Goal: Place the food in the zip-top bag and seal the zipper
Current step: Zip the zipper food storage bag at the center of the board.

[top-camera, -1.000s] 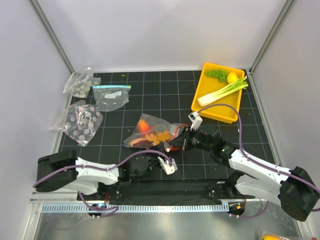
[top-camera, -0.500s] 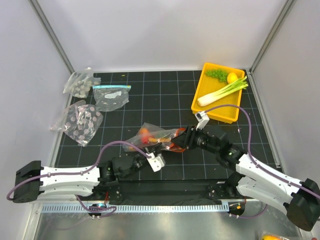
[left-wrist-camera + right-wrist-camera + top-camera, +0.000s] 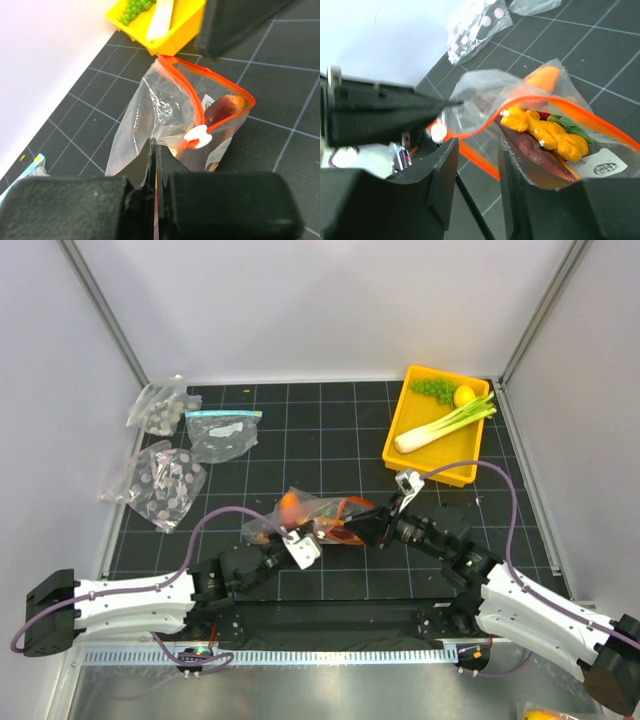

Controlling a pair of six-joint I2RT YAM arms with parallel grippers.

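Note:
The zip-top bag (image 3: 300,510) lies at the middle front of the mat, its mouth open. Its orange-red zipper (image 3: 182,82) forms a loop with a white slider (image 3: 198,136). Inside lies the food: yellow-orange carrot pieces (image 3: 545,131), a dark-red slab (image 3: 532,152), a green bit (image 3: 570,126) and an orange piece (image 3: 543,77). My left gripper (image 3: 155,147) is shut on the bag's edge at the zipper, as the top view (image 3: 293,540) also shows. My right gripper (image 3: 476,150) is open at the bag's mouth, with the orange strip (image 3: 477,160) passing between its jaws.
A yellow tray (image 3: 470,468) with a leek, green grapes and a lemon stands at the back right. Two clear bags of dotted pieces (image 3: 163,483) and a clear bag with a light-blue strip (image 3: 222,432) lie at the back left.
My left arm has risen a little, still shut on the bag's near edge. My right gripper has shifted a little right and its jaws now stand apart.

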